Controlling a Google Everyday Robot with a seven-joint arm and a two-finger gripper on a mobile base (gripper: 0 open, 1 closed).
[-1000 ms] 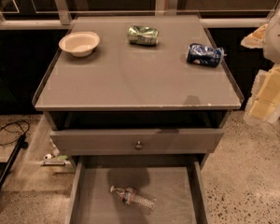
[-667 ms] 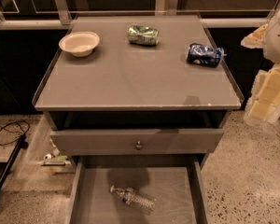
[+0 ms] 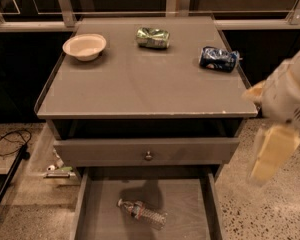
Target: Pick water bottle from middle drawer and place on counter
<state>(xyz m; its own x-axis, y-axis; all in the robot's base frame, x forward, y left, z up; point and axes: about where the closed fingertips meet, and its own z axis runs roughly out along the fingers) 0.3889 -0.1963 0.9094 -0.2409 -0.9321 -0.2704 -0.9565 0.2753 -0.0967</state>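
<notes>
The water bottle lies on its side on the floor of the open middle drawer at the bottom of the view, white cap pointing left. The counter is the grey cabinet top above it. My gripper hangs from the white arm at the right edge, beside the counter's front right corner. It is well above and to the right of the bottle and holds nothing that I can see.
On the counter stand a white bowl at the back left, a crushed green can at the back middle and a crushed blue can at the right. A shut drawer front with a knob sits above the open drawer. Cables lie on the floor at left.
My arm and gripper have moved down and a little left, toward the counter's front right corner. The bottle and the things on the counter have not moved.
</notes>
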